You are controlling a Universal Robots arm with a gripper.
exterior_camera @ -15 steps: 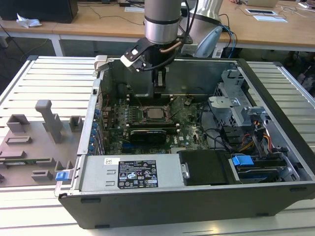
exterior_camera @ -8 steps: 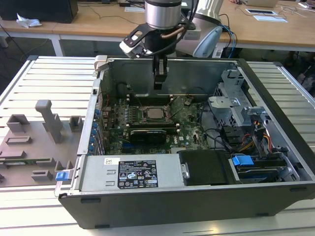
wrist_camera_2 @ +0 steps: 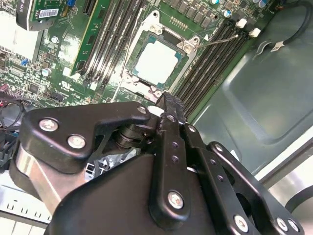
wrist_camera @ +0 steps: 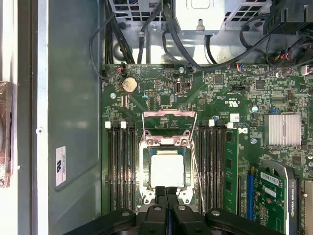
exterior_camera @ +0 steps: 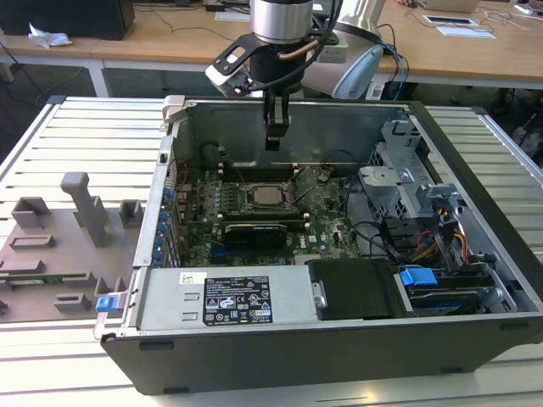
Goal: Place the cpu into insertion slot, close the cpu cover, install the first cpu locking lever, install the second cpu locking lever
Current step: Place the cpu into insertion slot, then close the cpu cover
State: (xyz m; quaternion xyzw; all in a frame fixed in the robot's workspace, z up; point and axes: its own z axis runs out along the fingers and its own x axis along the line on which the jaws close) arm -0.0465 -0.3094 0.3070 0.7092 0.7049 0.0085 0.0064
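The cpu (wrist_camera: 167,170) lies flat in the insertion slot (wrist_camera: 145,169), its dull silver top showing; it is also seen in the second wrist view (wrist_camera_2: 156,61) and the exterior view (exterior_camera: 268,196). A thin silver frame (wrist_camera: 168,113) rises from the socket's cable-side edge and looks like the cpu cover standing open. One thin wire lever (wrist_camera: 196,166) slants along the socket's side. My gripper (exterior_camera: 272,140) hangs above the socket, clear of the board, fingers shut together with nothing between them. Its tips (wrist_camera: 166,191) sit just off the chip's edge in the first wrist view, and they show too in the second wrist view (wrist_camera_2: 167,100).
Long black memory slots (wrist_camera: 122,166) flank the socket on two sides. A graphics card (wrist_camera: 274,196) and a finned heatsink (wrist_camera: 282,129) lie beyond one bank. Cables (wrist_camera: 146,29) and the drive cage (exterior_camera: 407,182) crowd the exterior view's right. Grey fixtures (exterior_camera: 81,203) stand left of the case.
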